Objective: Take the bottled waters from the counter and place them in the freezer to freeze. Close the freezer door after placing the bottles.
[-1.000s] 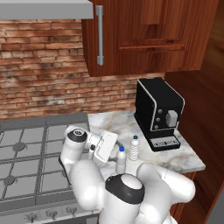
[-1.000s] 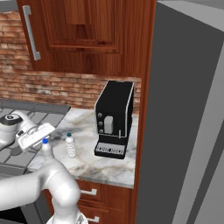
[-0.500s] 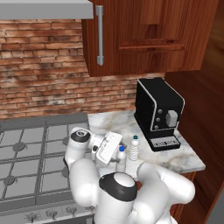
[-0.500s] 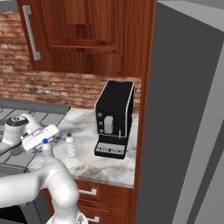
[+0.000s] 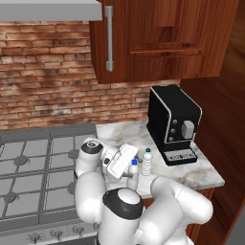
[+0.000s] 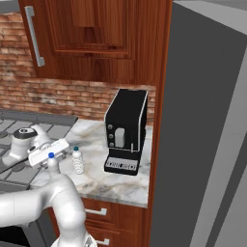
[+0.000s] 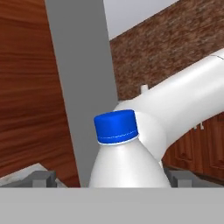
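reaching for the first bottle (image 7: 124, 159) on the counter (image 5: 201, 170), the pincer (image 7: 109, 178) stands spread apart, bottle between its tips; second bottle (image 5: 147, 162) just beyond. next: squeeze, then lift.

2 bottled waters stand upright on the marble counter (image 5: 201, 171). The near bottle (image 5: 133, 173), white with a blue cap, stands beside the far bottle (image 5: 147, 162), at its 7 o'clock. The tall grey freezer (image 6: 202, 144) rises at the counter's 3 o'clock end.
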